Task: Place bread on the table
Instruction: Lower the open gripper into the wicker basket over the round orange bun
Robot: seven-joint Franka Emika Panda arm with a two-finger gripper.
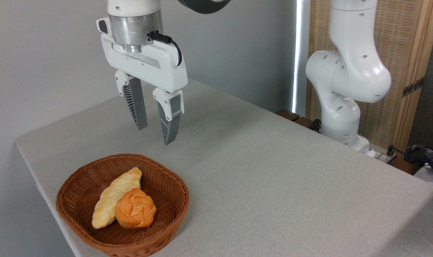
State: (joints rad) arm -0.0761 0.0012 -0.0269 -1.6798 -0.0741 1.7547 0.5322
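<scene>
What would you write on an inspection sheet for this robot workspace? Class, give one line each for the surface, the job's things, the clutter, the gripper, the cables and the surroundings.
Surface: table under a light grey cloth, flat, no marks or spills seen.
Job's things: round orange bun lies in the wicker basket near the table's front left edge, touching the pale braided loaf on its left.
Clutter: nothing seen on the cloth apart from the basket.
Gripper: gripper hangs above the table behind the basket, fingers pointing down, open, holding nothing.
Cables: black cable plugged into the wrist; dark cables lie beyond the table's right edge.
Surroundings: grey wall behind, robot arm base at the right, woven wood-framed screen behind it.
</scene>
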